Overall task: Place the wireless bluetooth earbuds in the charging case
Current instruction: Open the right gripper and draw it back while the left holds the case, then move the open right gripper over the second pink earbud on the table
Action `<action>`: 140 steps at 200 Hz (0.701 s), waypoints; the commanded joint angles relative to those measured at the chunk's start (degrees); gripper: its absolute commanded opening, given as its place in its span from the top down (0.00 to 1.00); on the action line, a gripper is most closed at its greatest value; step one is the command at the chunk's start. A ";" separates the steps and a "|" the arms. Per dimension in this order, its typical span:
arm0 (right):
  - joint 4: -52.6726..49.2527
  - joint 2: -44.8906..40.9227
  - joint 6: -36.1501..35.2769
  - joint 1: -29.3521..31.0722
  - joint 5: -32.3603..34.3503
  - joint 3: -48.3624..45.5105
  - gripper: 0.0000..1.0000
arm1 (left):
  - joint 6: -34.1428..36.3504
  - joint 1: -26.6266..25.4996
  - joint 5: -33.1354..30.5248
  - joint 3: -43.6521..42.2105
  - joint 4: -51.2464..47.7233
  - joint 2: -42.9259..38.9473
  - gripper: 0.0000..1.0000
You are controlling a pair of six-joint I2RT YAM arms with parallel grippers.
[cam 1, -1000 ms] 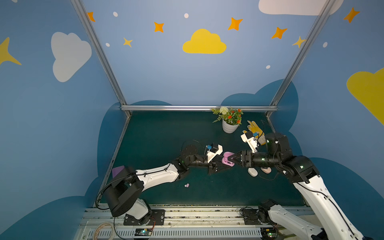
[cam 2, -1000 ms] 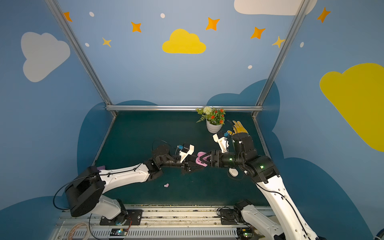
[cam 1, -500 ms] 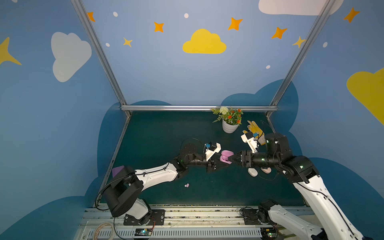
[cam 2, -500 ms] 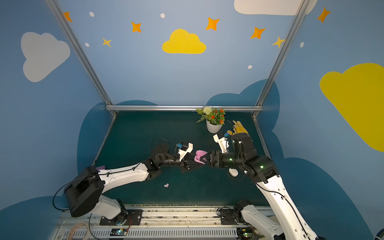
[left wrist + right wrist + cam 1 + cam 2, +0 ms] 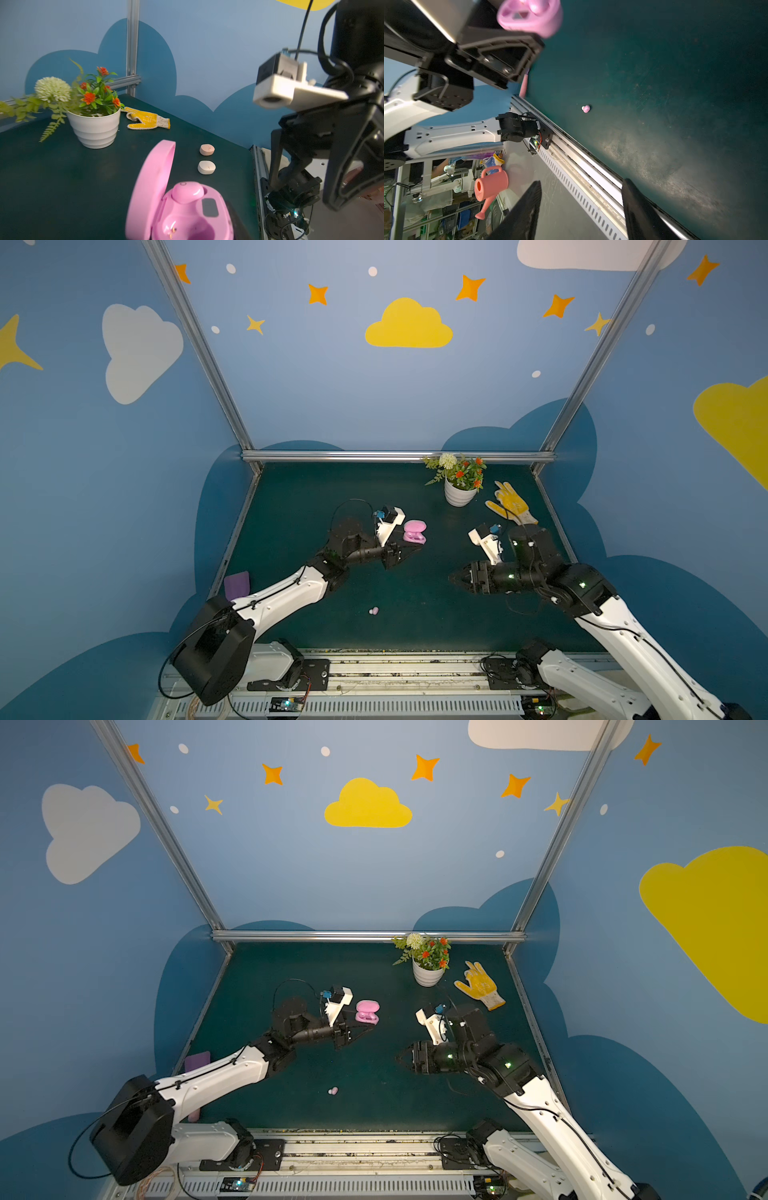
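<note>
Noting your left gripper [image 5: 415, 549] clamped on the open case [image 5: 414, 531], one socket filled, while the loose bud [image 5: 374, 610] lies on the mat [image 5: 311, 497], front-left of your right gripper [image 5: 457, 577], jaws apart, empty.

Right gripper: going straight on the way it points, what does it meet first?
Probably the mat near the loose bud; the right gripper points across open mat toward it, but depth is unclear.
</note>
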 commanded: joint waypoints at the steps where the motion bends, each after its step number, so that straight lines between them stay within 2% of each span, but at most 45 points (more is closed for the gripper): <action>1: 5.73 1.50 1.26 3.59 4.66 -1.83 0.40 | -0.34 2.36 -0.39 0.26 -3.93 -2.48 0.88; 39: 11.45 7.03 0.94 11.64 11.37 -5.27 0.40 | -1.42 6.46 -0.03 0.79 -7.93 -6.52 0.88; 66: 15.68 14.56 -0.67 16.70 14.75 -5.65 0.40 | -1.51 9.40 1.06 1.66 -11.23 -8.42 0.88; 140: 19.04 40.11 -6.71 29.45 22.76 6.02 0.40 | -2.34 17.99 6.12 3.81 -15.62 -8.22 0.88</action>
